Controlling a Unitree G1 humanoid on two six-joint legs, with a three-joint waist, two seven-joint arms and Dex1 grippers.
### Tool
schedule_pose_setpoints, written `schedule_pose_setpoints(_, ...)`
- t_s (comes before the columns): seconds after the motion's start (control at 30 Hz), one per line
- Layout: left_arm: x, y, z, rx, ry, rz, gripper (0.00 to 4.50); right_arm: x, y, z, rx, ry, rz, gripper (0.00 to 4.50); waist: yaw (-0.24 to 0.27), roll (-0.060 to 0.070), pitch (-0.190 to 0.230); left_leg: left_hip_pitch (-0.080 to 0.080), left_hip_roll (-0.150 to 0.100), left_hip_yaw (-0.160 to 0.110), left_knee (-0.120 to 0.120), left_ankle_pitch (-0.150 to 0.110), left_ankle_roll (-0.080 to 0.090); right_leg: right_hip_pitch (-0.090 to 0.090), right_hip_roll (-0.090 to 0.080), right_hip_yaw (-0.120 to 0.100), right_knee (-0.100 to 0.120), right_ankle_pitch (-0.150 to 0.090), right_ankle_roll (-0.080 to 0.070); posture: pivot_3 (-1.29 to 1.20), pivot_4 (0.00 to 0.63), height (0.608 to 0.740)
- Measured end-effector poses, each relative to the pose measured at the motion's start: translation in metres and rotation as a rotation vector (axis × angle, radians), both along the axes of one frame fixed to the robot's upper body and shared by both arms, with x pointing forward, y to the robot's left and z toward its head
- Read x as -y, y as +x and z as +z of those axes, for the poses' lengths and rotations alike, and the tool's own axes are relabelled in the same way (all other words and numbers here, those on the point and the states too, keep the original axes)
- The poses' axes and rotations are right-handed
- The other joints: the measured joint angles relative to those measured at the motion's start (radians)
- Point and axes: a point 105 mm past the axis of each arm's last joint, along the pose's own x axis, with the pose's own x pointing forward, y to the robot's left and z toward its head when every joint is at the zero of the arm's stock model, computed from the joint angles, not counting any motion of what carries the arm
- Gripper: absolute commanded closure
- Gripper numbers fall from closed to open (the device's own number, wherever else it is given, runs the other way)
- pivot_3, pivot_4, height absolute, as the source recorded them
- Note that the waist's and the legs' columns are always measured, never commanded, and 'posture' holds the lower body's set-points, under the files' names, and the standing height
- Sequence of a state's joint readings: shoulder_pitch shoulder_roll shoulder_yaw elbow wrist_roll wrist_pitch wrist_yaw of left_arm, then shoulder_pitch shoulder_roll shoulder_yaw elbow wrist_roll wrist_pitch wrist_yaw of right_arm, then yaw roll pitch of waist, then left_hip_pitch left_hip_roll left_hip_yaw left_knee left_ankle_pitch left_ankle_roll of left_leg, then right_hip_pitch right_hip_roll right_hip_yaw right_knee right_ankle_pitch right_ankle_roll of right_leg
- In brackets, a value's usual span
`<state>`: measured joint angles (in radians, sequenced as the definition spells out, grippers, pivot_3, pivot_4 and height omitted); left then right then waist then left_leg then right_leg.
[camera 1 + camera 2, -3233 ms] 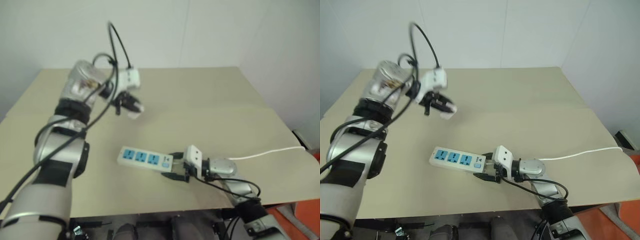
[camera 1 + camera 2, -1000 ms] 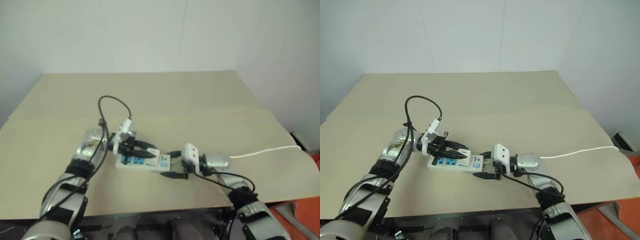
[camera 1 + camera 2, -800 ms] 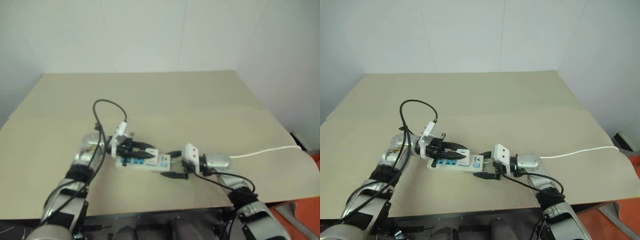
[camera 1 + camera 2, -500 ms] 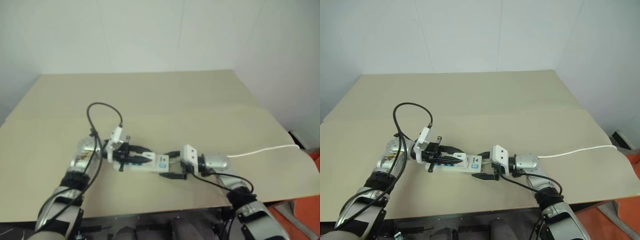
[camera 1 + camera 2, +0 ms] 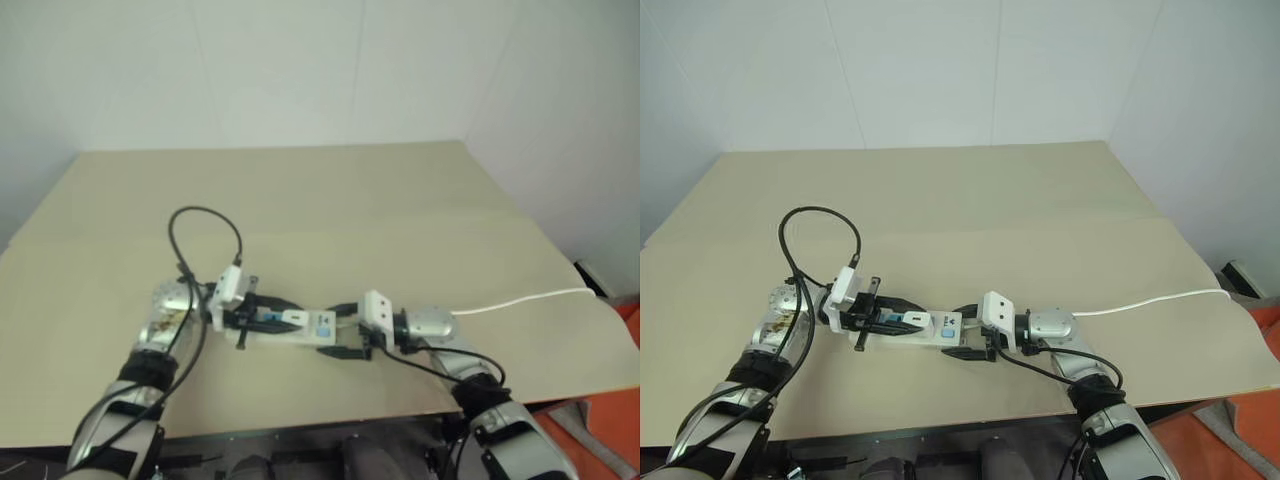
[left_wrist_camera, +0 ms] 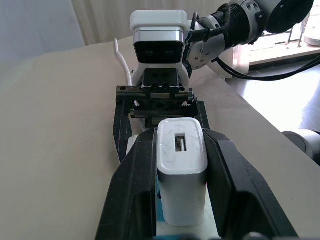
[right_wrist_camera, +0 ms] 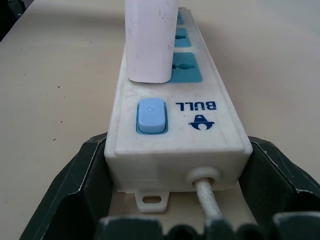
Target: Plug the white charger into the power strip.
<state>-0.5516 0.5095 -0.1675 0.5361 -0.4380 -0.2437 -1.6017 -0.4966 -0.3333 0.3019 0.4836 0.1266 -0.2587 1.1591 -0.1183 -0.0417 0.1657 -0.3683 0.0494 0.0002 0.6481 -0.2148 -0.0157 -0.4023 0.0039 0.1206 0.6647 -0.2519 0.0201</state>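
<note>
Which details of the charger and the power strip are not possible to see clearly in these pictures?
- Whether the white charger has its prongs fully seated: in the left wrist view the left gripper fingers flank it; in the right wrist view its own body covers the socket.
- The far sockets of the power strip: in the right wrist view the charger stands before them.
- The cord: its far end is cut off past the table edge in the right eye view.
</note>
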Motion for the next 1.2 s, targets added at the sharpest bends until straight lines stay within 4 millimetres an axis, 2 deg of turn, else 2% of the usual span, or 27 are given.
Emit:
schedule_pose_setpoints(0.37, 0.0, -0.001, -0.001, -0.023, -0.025, 0.036, 3.48, 0.0, 0.0, -0.002, 0.0, -0.005, -0.004, 1.07, -0.001, 0.002, -0.009, 0.0, 0.0, 0.0, -0.001, 0.0, 0.0, 0.0, 0.0, 0.0, -0.001, -0.001, -0.001, 0.0, 0.15, 0.74)
schedule_pose_setpoints(0.43, -0.001, -0.002, -0.001, -0.016, -0.028, 0.038, 2.76, 0.0, 0.0, -0.002, 0.004, -0.004, -0.002, 1.07, -0.002, 0.002, -0.009, 0.0, 0.0, 0.0, -0.002, 0.0, 0.0, 0.0, 0.0, 0.001, -0.001, -0.001, -0.001, 0.0, 0.15, 0.74)
schedule_pose_setpoints(0.53, -0.008, -0.007, -0.015, -0.073, 0.0, 0.05, 1.88, 0.0, -0.001, -0.002, 0.01, -0.005, 0.0, 1.07, -0.004, 0.001, -0.009, -0.001, 0.0, 0.0, -0.003, 0.0, 0.0, -0.003, 0.0, 0.001, -0.001, -0.001, -0.001, 0.0, 0.15, 0.74)
schedule_pose_setpoints(0.7, -0.013, -0.01, -0.016, -0.056, 0.042, 0.034, 0.19, 0.001, 0.001, -0.002, 0.01, -0.007, -0.004, 1.07, 0.0, 0.001, -0.009, -0.001, -0.001, 0.0, -0.003, 0.0, 0.0, -0.002, 0.0, 0.002, -0.001, -0.002, -0.003, 0.0, 0.15, 0.74)
schedule_pose_setpoints(0.73, -0.013, -0.01, -0.016, -0.055, 0.044, 0.034, 0.05, 0.001, 0.001, -0.002, 0.01, -0.007, -0.003, 1.07, -0.001, 0.001, -0.009, -0.001, -0.001, 0.0, -0.002, 0.0, 0.0, -0.002, 0.0, 0.002, -0.001, -0.002, -0.004, 0.0, 0.15, 0.74)
schedule_pose_setpoints(0.83, -0.018, -0.011, -0.015, -0.049, 0.062, 0.037, 0.05, 0.001, 0.001, -0.003, 0.01, -0.008, -0.004, 1.07, -0.002, 0.001, -0.009, -0.001, -0.001, 0.0, -0.003, 0.0, 0.0, -0.002, 0.0, 0.002, -0.001, -0.002, -0.004, 0.0, 0.15, 0.74)
schedule_pose_setpoints(0.97, -0.033, -0.009, -0.012, -0.046, 0.089, 0.092, 0.05, 0.001, 0.001, -0.002, 0.015, -0.008, 0.0, 1.07, -0.003, 0.0, -0.008, -0.001, 0.0, 0.0, -0.003, 0.0, 0.0, -0.003, 0.0, 0.002, -0.001, -0.002, -0.004, 0.0, 0.15, 0.74)
schedule_pose_setpoints(1.1, -0.057, 0.002, 0.009, -0.021, 0.084, 0.241, 0.05, 0.002, 0.002, -0.002, -0.017, -0.004, 0.002, 1.07, -0.002, -0.002, -0.006, -0.002, 0.0, 0.0, -0.003, 0.0, 0.0, -0.003, 0.0, 0.002, -0.001, -0.003, -0.005, 0.0, 0.15, 0.74)
schedule_pose_setpoints(1.2, -0.076, 0.015, 0.038, 0.032, -0.045, 0.4, 0.0, 0.003, 0.003, -0.001, -0.059, 0.0, 0.002, 0.1, 0.001, -0.002, -0.005, -0.002, 0.0, 0.0, -0.003, 0.0, 0.0, -0.004, -0.001, 0.001, -0.002, -0.003, -0.004, 0.0, 0.15, 0.74)
